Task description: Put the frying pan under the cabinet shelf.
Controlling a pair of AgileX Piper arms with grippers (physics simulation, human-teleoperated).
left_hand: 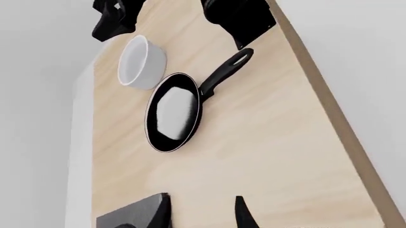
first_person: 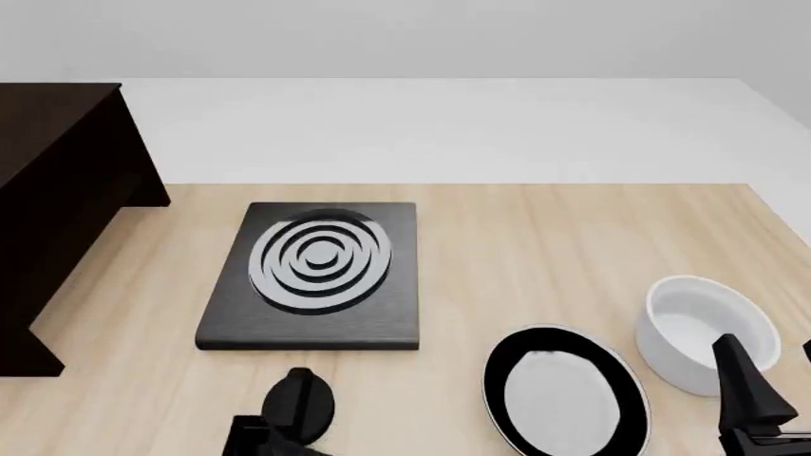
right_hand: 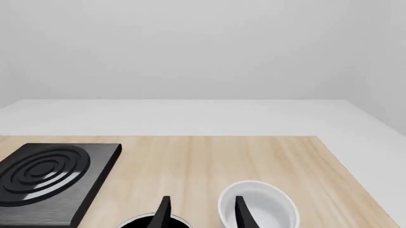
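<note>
- My left claw (left_hand: 199, 211) and right claw (right_hand: 199, 211) hang released, empty
- Risk: sweeping the pan (first_person: 564, 399) toward the cabinet (first_person: 57, 190) could clip the stove (first_person: 317, 275) or bowl (first_person: 704, 332)

From my front camera the frying pan (first_person: 564, 399) is clipped by the bottom edge, its handle out of sight, and the cabinet shelf (first_person: 57, 190) runs off the left side. I see only the tips of the right gripper (first_person: 761, 399), so its grip is unclear
</note>
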